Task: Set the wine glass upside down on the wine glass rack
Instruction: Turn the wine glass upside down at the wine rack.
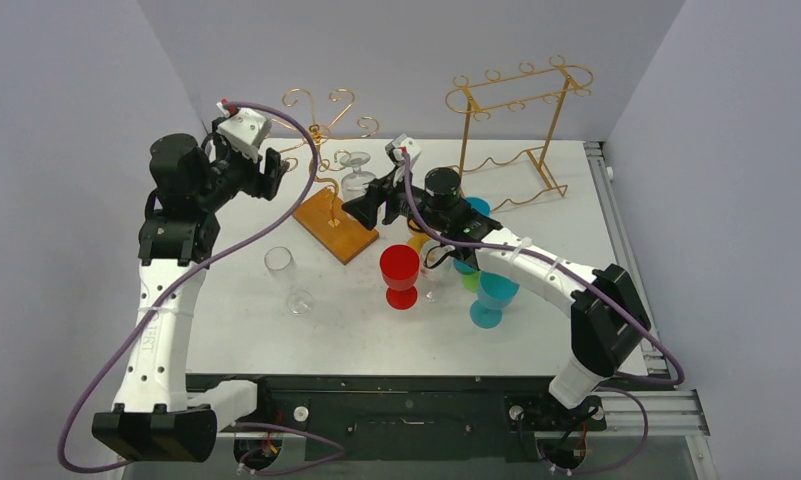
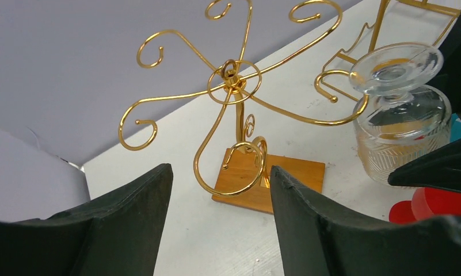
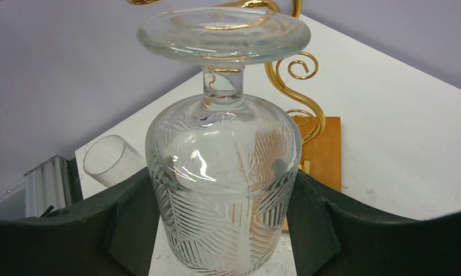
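On the white table (image 1: 536,330) stand two gold wire racks. One is the wine glass rack (image 2: 233,86), a tree of curled arms on a flat wooden base. The other is a taller frame rack (image 1: 516,120) at the far right. Three clear glasses can be counted: the ribbed wine glass (image 1: 356,176), a plain clear glass (image 1: 286,278) lying on its side near the left arm, and another just beside the red goblet. Of the coloured goblets, a red goblet (image 1: 400,275) and a cyan goblet (image 1: 492,298) show whole. Green, orange and blue pieces peek out from under the right arm, too hidden to count.

The right gripper (image 3: 222,190) is clamped on the wine glass, with one dark finger on each side of the bowl. The left gripper (image 2: 219,190) has its jaws apart with nothing between them, and it faces the tree rack from the left.

Only the right wrist view shows the grip up close, along with the cut pattern on the bowl. Only the left wrist view shows the glass side-on beside the rack, where one curled arm runs past its stem just under the foot. Whether the wire touches the glass cannot be told from that view. Only the overhead view takes in both arms and the whole frame rack.

The wine glass is upside down, foot on top and rim downward, with its long axis close to vertical. It sits just right of the rack's wavy stem, beyond the far corner of the wooden base.
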Controlling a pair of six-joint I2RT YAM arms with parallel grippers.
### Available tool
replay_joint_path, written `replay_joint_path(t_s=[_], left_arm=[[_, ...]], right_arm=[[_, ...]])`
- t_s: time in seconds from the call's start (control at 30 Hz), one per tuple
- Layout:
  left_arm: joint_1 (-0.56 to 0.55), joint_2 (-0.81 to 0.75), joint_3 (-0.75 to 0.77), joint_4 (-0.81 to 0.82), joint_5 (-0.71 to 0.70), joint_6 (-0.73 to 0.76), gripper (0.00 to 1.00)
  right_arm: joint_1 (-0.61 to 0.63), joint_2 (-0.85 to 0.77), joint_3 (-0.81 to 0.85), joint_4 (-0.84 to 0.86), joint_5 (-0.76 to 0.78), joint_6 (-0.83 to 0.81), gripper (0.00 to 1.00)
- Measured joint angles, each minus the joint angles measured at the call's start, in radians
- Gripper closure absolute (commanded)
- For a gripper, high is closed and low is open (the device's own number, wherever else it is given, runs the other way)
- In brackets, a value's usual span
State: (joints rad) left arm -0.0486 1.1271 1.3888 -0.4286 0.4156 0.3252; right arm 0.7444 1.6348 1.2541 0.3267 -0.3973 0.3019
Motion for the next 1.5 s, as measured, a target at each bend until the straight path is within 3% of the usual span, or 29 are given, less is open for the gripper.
replay_joint_path(t_s=[0.33, 1.13, 1.5], left_arm=[[0.018, 0.066, 0.011, -0.024, 0.000, -0.087, 0.42], [0.017, 0.082, -0.008, -0.026, 0.016, -0.033, 0.53], [0.015, 0.087, -0.008, -0.028, 0.033, -0.024, 0.55]], right_arm=[[-0.034, 0.027, 0.031, 0.003, -0.005, 0.001, 1.00], [-0.035, 0.192, 0.246, -0.053, -0.031, -0.018, 1.00], [-0.025, 0.211, 0.256, -0.089, -0.032, -0.038, 1.00]])
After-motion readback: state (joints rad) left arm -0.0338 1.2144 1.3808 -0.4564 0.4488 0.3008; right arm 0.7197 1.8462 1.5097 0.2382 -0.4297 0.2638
